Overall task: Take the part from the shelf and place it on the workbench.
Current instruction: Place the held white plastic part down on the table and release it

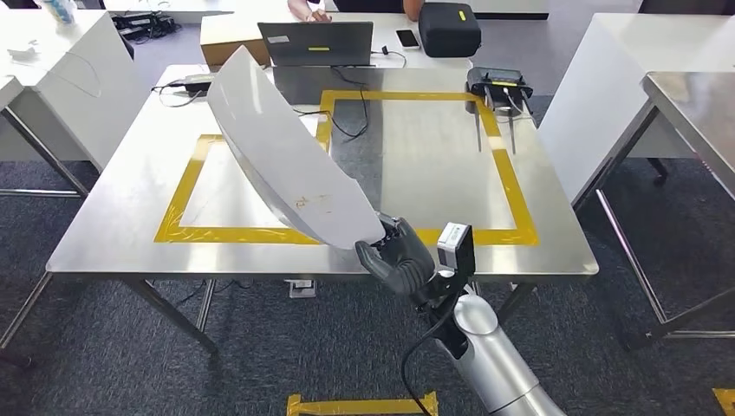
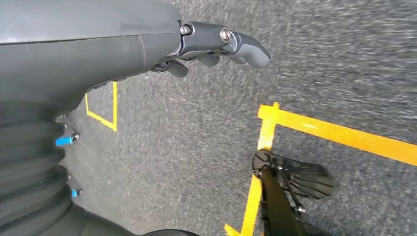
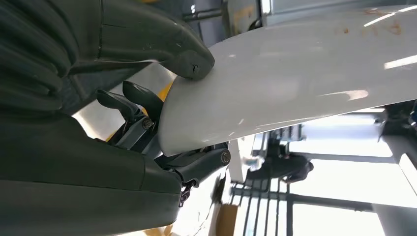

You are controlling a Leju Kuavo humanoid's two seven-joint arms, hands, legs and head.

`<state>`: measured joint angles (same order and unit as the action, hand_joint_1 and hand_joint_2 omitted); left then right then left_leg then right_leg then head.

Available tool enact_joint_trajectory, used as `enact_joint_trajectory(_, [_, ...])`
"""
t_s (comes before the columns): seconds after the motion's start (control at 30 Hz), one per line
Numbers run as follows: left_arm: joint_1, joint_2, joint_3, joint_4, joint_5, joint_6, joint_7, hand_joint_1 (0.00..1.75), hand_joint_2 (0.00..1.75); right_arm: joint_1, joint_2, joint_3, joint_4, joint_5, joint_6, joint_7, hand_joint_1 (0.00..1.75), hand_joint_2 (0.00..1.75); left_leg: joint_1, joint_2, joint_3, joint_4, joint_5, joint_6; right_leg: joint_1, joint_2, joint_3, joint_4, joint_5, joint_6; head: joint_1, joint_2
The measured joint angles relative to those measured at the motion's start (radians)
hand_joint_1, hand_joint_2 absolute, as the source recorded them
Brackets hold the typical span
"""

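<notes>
The part is a long curved white panel [image 1: 282, 156], held tilted above the steel workbench [image 1: 433, 165], its far end raised over the yellow tape rectangle [image 1: 511, 186]. My right hand [image 1: 397, 257] grips the panel's near end at the workbench's front edge. In the right wrist view the thumb [image 3: 167, 44] presses on the white panel [image 3: 305, 73] while the fingers [image 3: 196, 164] wrap beneath it. My left hand [image 2: 216, 46] hangs over the grey carpet, its fingers slightly curled and holding nothing.
At the workbench's far side lie a laptop [image 1: 316, 43], cables [image 1: 347, 113], a black case [image 1: 449, 28] and a black controller [image 1: 498, 85]. A person's hand [image 1: 308, 10] rests behind the laptop. Other tables [image 1: 685, 95] flank both sides. Yellow tape marks [image 2: 334, 132] the floor.
</notes>
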<state>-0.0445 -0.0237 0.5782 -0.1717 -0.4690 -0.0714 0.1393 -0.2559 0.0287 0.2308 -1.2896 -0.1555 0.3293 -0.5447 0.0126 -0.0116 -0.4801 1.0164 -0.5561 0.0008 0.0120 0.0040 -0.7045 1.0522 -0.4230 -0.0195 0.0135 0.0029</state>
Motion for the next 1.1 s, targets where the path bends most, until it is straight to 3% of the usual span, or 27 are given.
enact_joint_trajectory(0.03, [-0.003, -0.001, -0.001, 0.0, -0.004, -0.001, 0.003, 0.0, 1.75, -0.018, -0.004, -0.003, 0.027, 0.023, -0.028, 0.003, 1.75, 1.75, 0.0, -0.002, 0.01, 0.003, -0.009, -0.006, 0.004, 0.001, 0.004, -0.025, 0.044, -0.005, 0.0, 0.0])
enact_joint_trajectory(0.07, [-0.007, -0.001, -0.002, 0.0, -0.008, -0.002, 0.005, 0.0, 1.75, -0.044, -0.008, -0.006, 0.061, 0.048, -0.059, 0.006, 1.75, 1.75, -0.001, -0.003, 0.019, 0.009, -0.012, -0.014, 0.008, 0.003, 0.011, -0.033, 0.053, -0.009, -0.001, 0.0])
enact_joint_trajectory(0.13, [-0.016, -0.001, -0.007, -0.001, -0.021, -0.004, 0.009, 0.0, 1.75, -0.116, -0.015, -0.015, 0.146, 0.108, -0.142, 0.014, 1.75, 1.75, 0.001, -0.002, 0.014, 0.043, -0.004, -0.027, 0.004, 0.006, 0.03, -0.037, 0.043, -0.021, 0.0, 0.0])
enact_joint_trajectory(0.2, [-0.027, -0.002, -0.014, -0.002, -0.039, -0.003, 0.01, 0.0, 1.75, -0.198, -0.022, -0.024, 0.256, 0.175, -0.253, 0.035, 1.75, 1.75, 0.002, 0.001, -0.034, 0.124, -0.012, -0.034, 0.001, 0.007, 0.049, -0.042, 0.032, -0.034, -0.003, 0.0])
enact_joint_trajectory(0.27, [-0.032, -0.001, -0.021, -0.002, -0.061, 0.001, 0.009, 0.0, 1.75, -0.268, -0.032, -0.036, 0.376, 0.238, -0.373, 0.066, 1.75, 1.75, 0.002, 0.003, -0.109, 0.231, -0.064, -0.041, 0.001, 0.007, 0.066, -0.042, 0.015, -0.04, -0.004, 0.0])
enact_joint_trajectory(0.33, [-0.031, 0.001, -0.034, -0.002, -0.08, 0.009, 0.009, 0.0, 1.75, -0.32, -0.042, -0.047, 0.481, 0.28, -0.458, 0.088, 1.75, 1.75, 0.002, 0.003, -0.169, 0.28, -0.103, -0.047, 0.0, 0.008, 0.085, -0.041, -0.003, -0.039, -0.004, 0.0])
enact_joint_trajectory(0.37, [-0.03, 0.002, -0.041, -0.002, -0.086, 0.013, 0.009, 0.0, 1.75, -0.34, -0.047, -0.053, 0.523, 0.288, -0.481, 0.093, 1.75, 1.75, 0.003, 0.004, -0.18, 0.262, -0.09, -0.046, -0.001, 0.008, 0.095, -0.039, -0.013, -0.037, -0.004, 0.0])
enact_joint_trajectory(0.4, [-0.029, 0.002, -0.047, -0.002, -0.091, 0.016, 0.009, 0.0, 1.75, -0.358, -0.051, -0.059, 0.561, 0.294, -0.495, 0.094, 1.75, 1.75, 0.003, 0.005, -0.178, 0.215, -0.05, -0.045, -0.002, 0.009, 0.106, -0.037, -0.023, -0.035, -0.004, 0.0])
enact_joint_trajectory(0.47, [-0.029, 0.002, -0.055, -0.001, -0.096, 0.019, 0.008, 0.0, 1.75, -0.384, -0.056, -0.072, 0.62, 0.298, -0.511, 0.088, 1.75, 1.75, 0.001, 0.006, -0.161, 0.089, 0.057, -0.039, -0.004, 0.011, 0.124, -0.03, -0.043, -0.026, -0.005, 0.0])
enact_joint_trajectory(0.5, [-0.029, 0.001, -0.058, -0.001, -0.097, 0.02, 0.006, 0.0, 1.75, -0.394, -0.059, -0.079, 0.644, 0.3, -0.516, 0.083, 1.75, 1.75, 0.0, 0.007, -0.153, 0.047, 0.092, -0.034, -0.003, 0.012, 0.127, -0.026, -0.052, -0.02, -0.006, 0.0])
enact_joint_trajectory(0.53, [-0.029, 0.001, -0.062, 0.0, -0.097, 0.021, 0.004, 0.0, 1.75, -0.399, -0.062, -0.086, 0.663, 0.302, -0.52, 0.078, 1.75, 1.75, -0.002, 0.007, -0.149, 0.026, 0.11, -0.028, -0.003, 0.013, 0.128, -0.023, -0.058, -0.014, -0.006, 0.0])
enact_joint_trajectory(0.57, [-0.028, 0.0, -0.064, 0.0, -0.097, 0.023, 0.002, 0.0, 1.75, -0.403, -0.066, -0.092, 0.677, 0.305, -0.522, 0.074, 1.75, 1.75, -0.003, 0.007, -0.149, 0.024, 0.11, -0.024, -0.002, 0.014, 0.128, -0.02, -0.062, -0.011, -0.006, 0.0])
enact_joint_trajectory(0.7, [-0.03, -0.002, -0.07, 0.0, -0.102, 0.04, -0.002, 0.0, 1.75, -0.41, -0.078, -0.113, 0.706, 0.33, -0.527, 0.067, 0.0, 0.0, -0.003, 0.001, -0.146, 0.023, 0.116, -0.019, 0.001, 0.013, 0.131, -0.024, -0.062, -0.019, -0.006, 0.0])
enact_joint_trajectory(0.8, [-0.032, -0.004, -0.073, 0.0, -0.107, 0.069, 0.003, 0.0, 1.75, -0.414, -0.08, -0.127, 0.714, 0.344, -0.528, 0.066, 0.0, 0.0, -0.003, -0.001, -0.146, 0.022, 0.111, -0.012, 0.001, 0.012, 0.138, -0.036, -0.066, -0.02, -0.006, 0.0])
enact_joint_trajectory(0.93, [-0.033, -0.006, -0.073, 0.0, -0.095, 0.086, 0.019, 0.0, 0.0, -0.414, -0.081, -0.134, 0.718, 0.362, -0.528, 0.066, 0.0, 0.0, -0.004, -0.001, -0.145, 0.022, 0.109, -0.009, 0.001, 0.011, 0.141, -0.041, -0.067, -0.01, -0.006, 0.0])
enact_joint_trajectory(1.1, [-0.038, -0.006, -0.073, 0.0, -0.093, 0.085, 0.029, 0.0, 0.0, -0.413, -0.08, -0.142, 0.719, 0.377, -0.513, 0.062, 0.0, 0.0, -0.004, -0.001, -0.144, 0.022, 0.111, -0.006, 0.0, 0.011, 0.141, -0.042, -0.066, 0.002, -0.006, 0.0])
